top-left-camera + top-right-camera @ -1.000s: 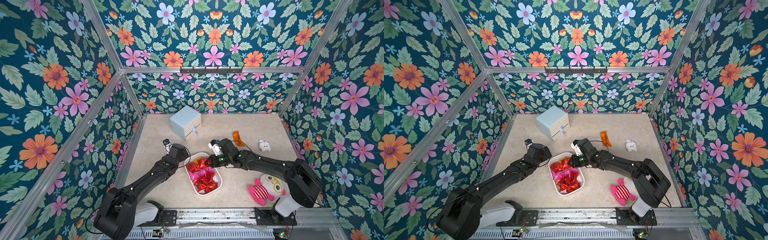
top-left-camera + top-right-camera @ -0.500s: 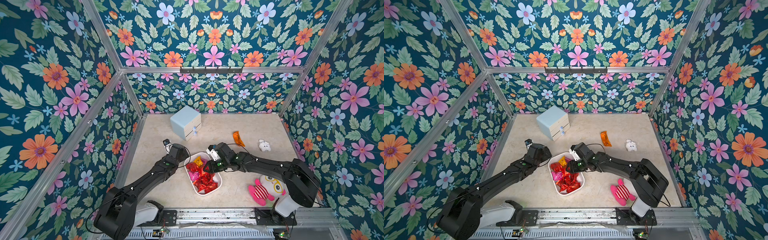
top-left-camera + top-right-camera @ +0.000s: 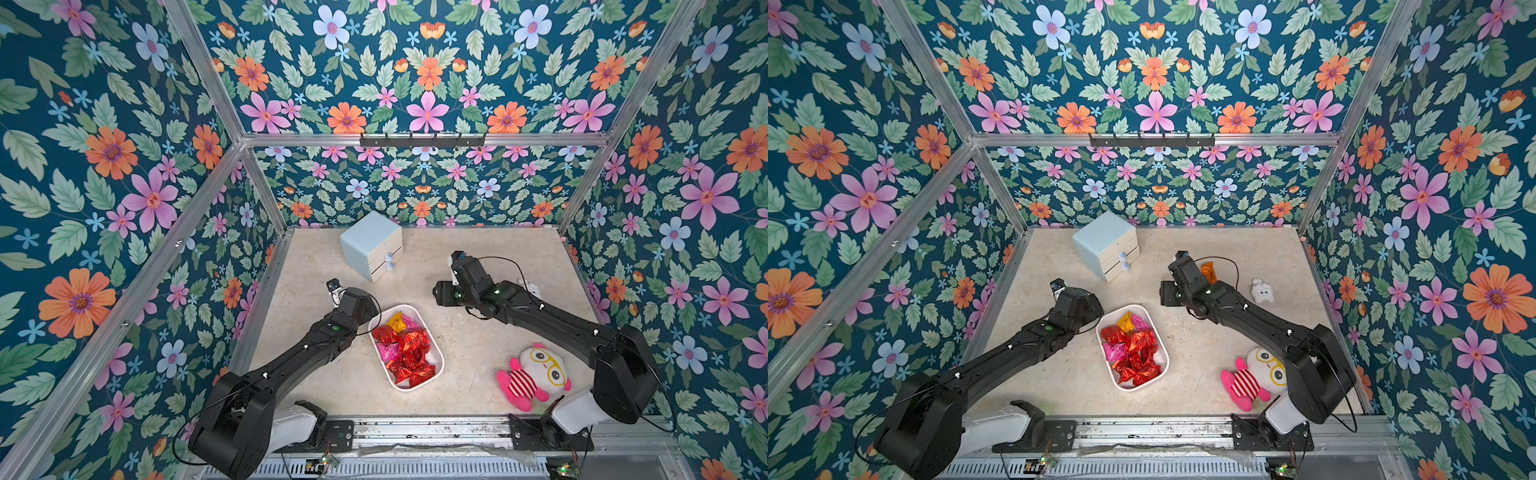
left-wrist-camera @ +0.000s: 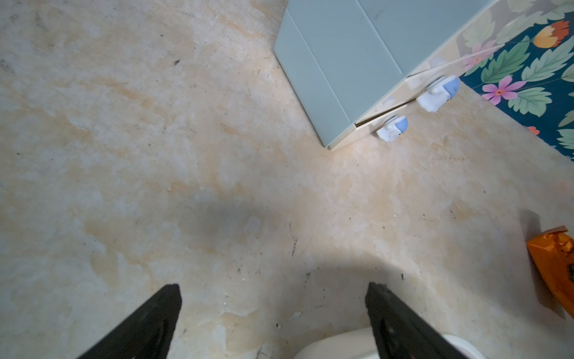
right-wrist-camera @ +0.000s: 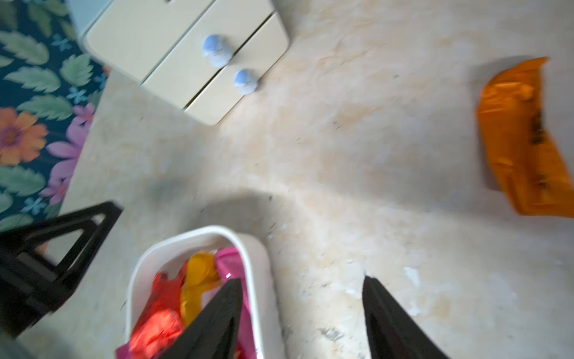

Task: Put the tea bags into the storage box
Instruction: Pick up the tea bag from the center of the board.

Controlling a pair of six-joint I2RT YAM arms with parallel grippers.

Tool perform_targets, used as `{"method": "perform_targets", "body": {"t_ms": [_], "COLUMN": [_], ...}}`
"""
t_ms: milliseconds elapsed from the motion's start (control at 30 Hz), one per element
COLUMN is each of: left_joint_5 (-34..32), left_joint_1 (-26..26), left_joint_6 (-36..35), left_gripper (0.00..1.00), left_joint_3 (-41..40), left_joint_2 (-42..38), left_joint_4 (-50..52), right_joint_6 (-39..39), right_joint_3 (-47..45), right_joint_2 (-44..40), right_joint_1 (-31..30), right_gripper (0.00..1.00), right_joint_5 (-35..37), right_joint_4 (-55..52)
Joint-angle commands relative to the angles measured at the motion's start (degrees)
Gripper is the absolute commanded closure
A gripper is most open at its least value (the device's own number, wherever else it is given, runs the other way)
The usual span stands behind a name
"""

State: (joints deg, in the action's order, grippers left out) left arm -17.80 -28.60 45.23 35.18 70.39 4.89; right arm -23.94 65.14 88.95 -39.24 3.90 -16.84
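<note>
The tea bags point(image 3: 409, 349), red, pink and one yellow, lie heaped in the storage box point(image 3: 409, 388), which sits toward the near edge of the tabletop point(image 3: 469, 361), between the two arms. The left end effector point(image 4: 273, 287) is released and empty over bare tabletop beside the box's far end. The right end effector point(image 5: 301, 279) is also spread with nothing between its jaws, and an orange packet point(image 5: 521, 140) lies apart, farther toward the far edge.

The tea bags point(image 3: 409, 347) are glossy crinkled foil, the storage box point(image 3: 409, 388) smooth plastic
</note>
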Motion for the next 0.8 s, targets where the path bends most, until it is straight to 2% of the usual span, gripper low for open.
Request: {"method": "perform_targets", "body": {"t_ms": [0,200,367,500,667,700,767], "left_joint_5": [0.11,0.1,0.36,0.39,0.26,0.31,0.28], "left_joint_1": [0.04,0.04,0.03,0.04,0.01,0.03,0.04], "left_joint_6": [-0.31,-0.36,-0.23,-0.24,-0.67,-0.62,-0.6], "left_gripper": [0.01,0.01,0.01,0.01,0.01,0.01,0.01], "left_joint_3": [0.32,0.24,-0.29,-0.51,-0.53,-0.46,-0.63], "left_joint_2": [0.19,0.28,0.28,0.54,1.06,1.06,1.24], "left_joint_4": [-0.05,0.04,-0.05,-0.1,-0.18,-0.23,-0.27], "right_joint_6": [1.02,3.53,6.23,7.79,8.83,8.7,8.63], "right_joint_3": [1.04,6.58,13.05,16.45,19.68,19.76,19.1], "right_joint_2": [2.11,12.95,21.48,25.54,28.97,29.02,29.0], "right_joint_1": [3.62,10.09,12.15,12.77,14.29,14.69,15.51], "right_gripper": [0.34,0.33,0.3,0.32,0.39,0.43,0.56], "right_joint_5": [6.14,10.35,17.45,19.9,19.4,18.29,16.4], "right_joint_4": [0.06,-1.78,-4.51,-4.82,-5.6,-5.57,-4.53]}}
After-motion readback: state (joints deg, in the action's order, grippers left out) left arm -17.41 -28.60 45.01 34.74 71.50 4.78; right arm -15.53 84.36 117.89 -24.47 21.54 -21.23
